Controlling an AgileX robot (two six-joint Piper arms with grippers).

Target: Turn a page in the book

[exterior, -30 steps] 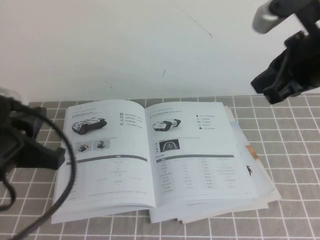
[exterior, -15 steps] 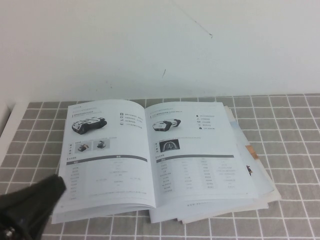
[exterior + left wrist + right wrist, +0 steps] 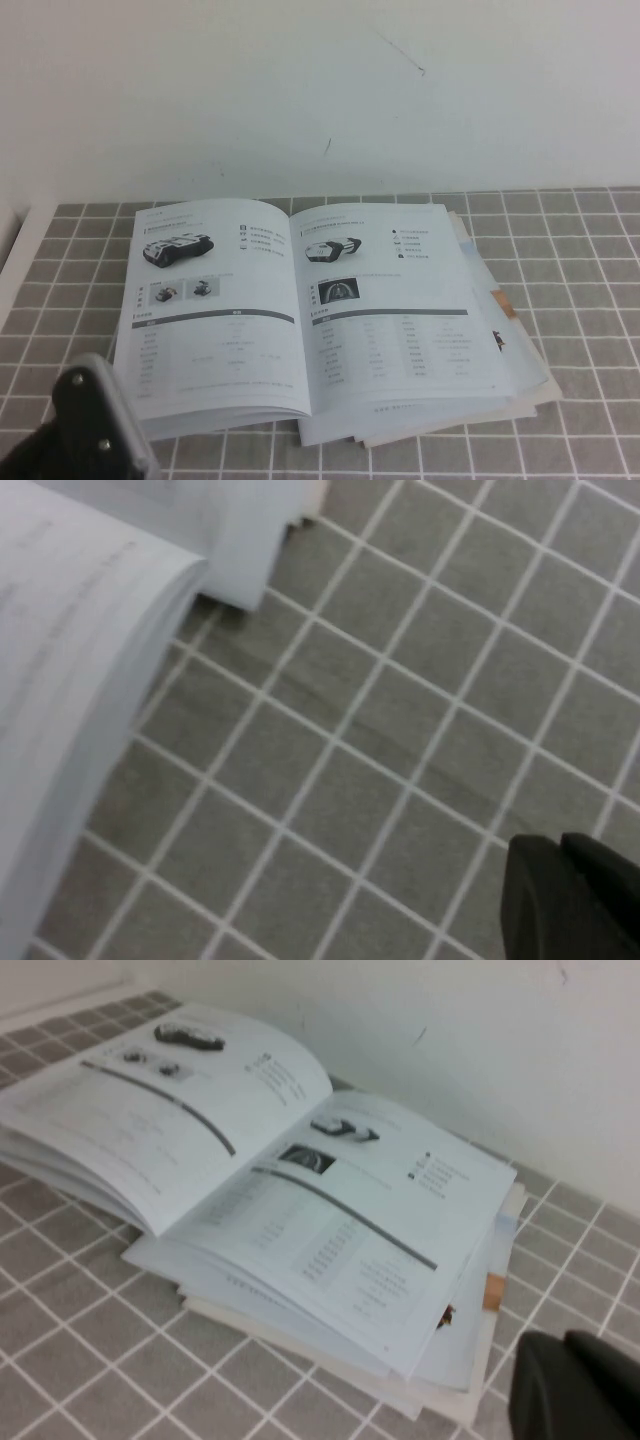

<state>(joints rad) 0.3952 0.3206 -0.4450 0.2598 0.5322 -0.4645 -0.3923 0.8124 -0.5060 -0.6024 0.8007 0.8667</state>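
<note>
The book point(image 3: 300, 310) lies open and flat on the grey checked cloth, on top of other booklets. Its left-hand page point(image 3: 210, 310) shows a black robot vehicle photo, small pictures and a grey-lined table. The right-hand page point(image 3: 395, 310) has another robot photo and a table. The book also shows in the right wrist view point(image 3: 250, 1160) and its edge in the left wrist view point(image 3: 80, 680). My left gripper point(image 3: 560, 842) is shut and empty above bare cloth near the book's near left corner. My right gripper point(image 3: 565, 1340) is shut and empty, off the stack's right side.
Several booklets point(image 3: 520, 370) fan out under the book to the right and front. A part of my left arm point(image 3: 95, 425) sits at the bottom left of the high view. A white wall point(image 3: 320, 90) stands behind the checked cloth point(image 3: 590, 290).
The right arm has left the high view from the upper right. The left arm has dropped back to the bottom left corner. The book has not moved.
</note>
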